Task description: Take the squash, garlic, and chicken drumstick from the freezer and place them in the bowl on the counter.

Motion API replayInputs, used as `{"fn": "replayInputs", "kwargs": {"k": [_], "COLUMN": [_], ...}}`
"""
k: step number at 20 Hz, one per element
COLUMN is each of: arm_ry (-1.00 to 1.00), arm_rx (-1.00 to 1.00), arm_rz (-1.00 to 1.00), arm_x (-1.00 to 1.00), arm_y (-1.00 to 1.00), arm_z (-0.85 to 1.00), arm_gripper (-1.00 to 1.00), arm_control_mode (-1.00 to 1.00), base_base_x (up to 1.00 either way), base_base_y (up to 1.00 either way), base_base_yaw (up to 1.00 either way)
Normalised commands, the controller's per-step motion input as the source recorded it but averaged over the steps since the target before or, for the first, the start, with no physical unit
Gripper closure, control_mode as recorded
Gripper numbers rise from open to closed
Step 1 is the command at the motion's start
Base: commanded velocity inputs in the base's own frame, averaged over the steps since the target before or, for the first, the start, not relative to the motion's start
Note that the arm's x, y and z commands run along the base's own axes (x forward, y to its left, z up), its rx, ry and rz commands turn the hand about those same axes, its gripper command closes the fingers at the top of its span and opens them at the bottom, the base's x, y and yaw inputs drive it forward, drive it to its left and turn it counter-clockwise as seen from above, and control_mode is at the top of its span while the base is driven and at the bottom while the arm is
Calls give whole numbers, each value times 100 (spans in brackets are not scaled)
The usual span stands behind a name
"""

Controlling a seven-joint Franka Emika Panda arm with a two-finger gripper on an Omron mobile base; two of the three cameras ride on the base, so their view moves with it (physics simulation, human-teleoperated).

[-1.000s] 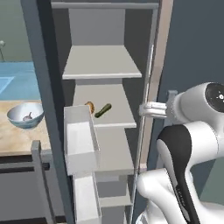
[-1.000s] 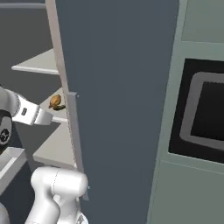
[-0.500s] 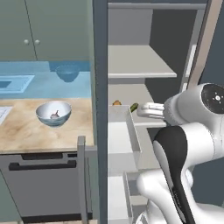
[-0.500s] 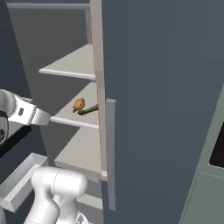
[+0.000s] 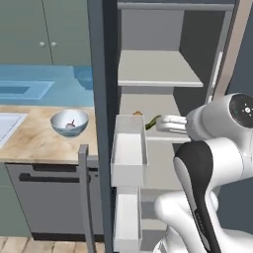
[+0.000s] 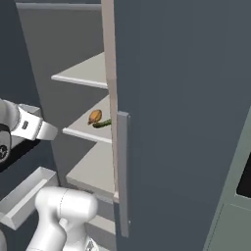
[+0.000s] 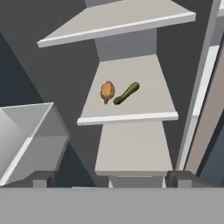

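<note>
Left base view catches the bowl (image 5: 69, 122) on the table (image 5: 34, 143), garlic (image 5: 72, 123) inside. Hand view looks into the freezer (image 7: 65, 65): drumstick (image 7: 107, 91) and squash (image 7: 126, 93) just beside each other on a shelf (image 7: 131, 105). Gripper (image 7: 109, 178) wide open, holding nothing.

one squash (image 7: 126, 93), one chicken drumstick (image 7: 107, 91), one bowl (image 5: 69, 122), one garlic (image 5: 71, 123), two door bins (image 5: 129, 149)
</note>
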Motion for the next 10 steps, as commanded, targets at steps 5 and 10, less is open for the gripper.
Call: {"fn": "replayInputs", "kwargs": {"k": [5, 10], "arm_ry": [0, 0], "arm_rx": [0, 0], "arm_rz": [0, 0], "arm_x": [0, 0], "arm_y": [0, 0], "arm_z": [0, 0], "arm_gripper": [-100, -100], "arm_control_mode": [100, 100], "base_base_x": [-12, 34], "base_base_y": [-46, -26], "base_base_yaw": [22, 0]}}
